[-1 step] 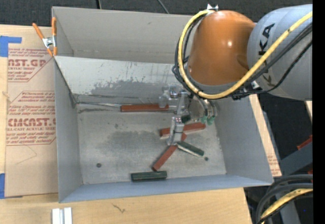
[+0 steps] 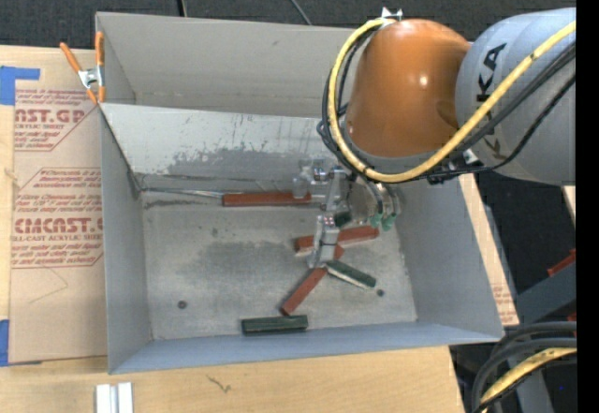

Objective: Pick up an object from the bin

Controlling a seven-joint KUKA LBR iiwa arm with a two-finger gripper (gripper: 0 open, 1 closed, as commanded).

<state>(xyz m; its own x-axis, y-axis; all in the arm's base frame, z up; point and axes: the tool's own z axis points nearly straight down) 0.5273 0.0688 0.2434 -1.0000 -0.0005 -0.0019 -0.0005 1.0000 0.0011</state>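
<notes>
**Gripper low over a small cluster of sticks, right of the bin's centre**

Camera view: the gripper (image 2: 324, 250) hangs below the arm's orange cover, close to the floor of the bin (image 2: 187, 252). I cannot tell whether it is released or clenched, and nothing can be seen grasped in it.

Nearest to it is a short red-brown stick (image 2: 348, 236) lying roughly level across the floor. The stick's left part is at the gripper's tip; whether they touch cannot be told. Two others meet it there. A slanted red-brown stick (image 2: 305, 290) runs from the tip down toward the front wall. A dark green stick (image 2: 354, 275) angles off to the right, just in front of the short one.

Well apart from this cluster is a long red-brown stick (image 2: 267, 199) along the foot of the back wall; a dark green bar (image 2: 274, 326) lies against the front wall, right beside the slanted stick's lower end.

The short red-brown stick looks light, thin and stiff. It should not bend or break in a grasp, but it lies flat on smooth metal and may skid or twist away. The best hold is probably across its narrow width near the middle, clear of the crossing so the neighbours are not pinched with it. A hold at the left end would likely let it swing or tip
</notes>
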